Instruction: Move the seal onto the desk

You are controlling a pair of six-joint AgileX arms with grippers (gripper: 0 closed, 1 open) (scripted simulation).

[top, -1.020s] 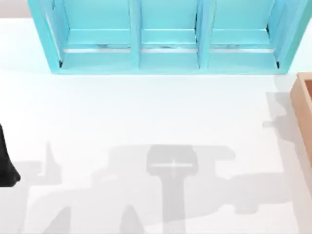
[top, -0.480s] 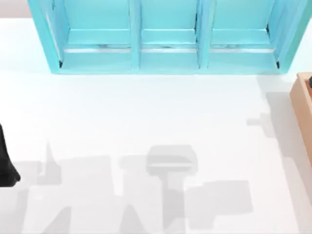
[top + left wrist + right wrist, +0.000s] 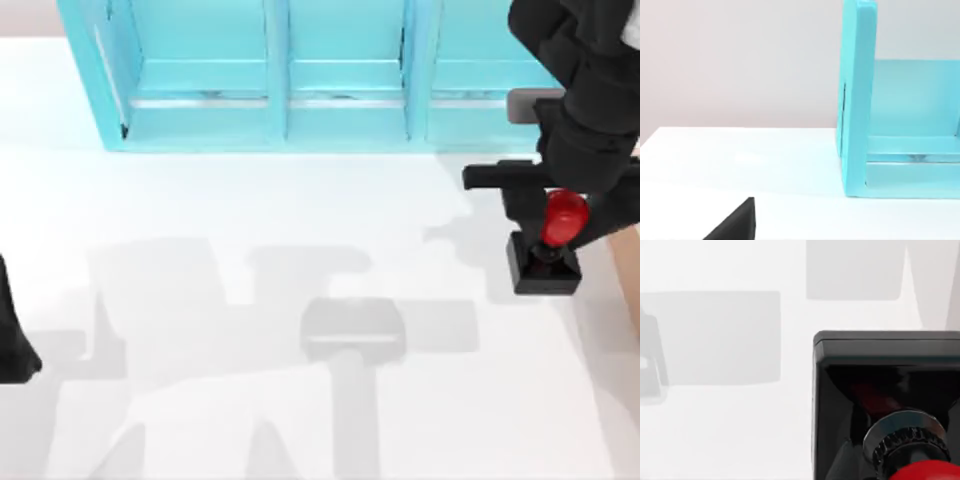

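1. The desk spread white beneath our right gripper, with bare surface directly below it and off toward the middle. We judged landing room was not the worry.
2. The teal cabinet stood just behind the gripper. A swing backward during the descent could have clipped its front edge and knocked the load askew.
3. The tan box sat just beside the gripper toward the table's right edge. Drifting that way risked setting the stamp on its rim, not on the desk.
4. Our right gripper appeared clamped on the seal, red knob up, black base below the fingers. We could not tell whether the base touched the desk; letting go while it hung above could have tipped it.
5. Our left gripper sat parked far off at the left edge; whether it was open or closed we could not tell.
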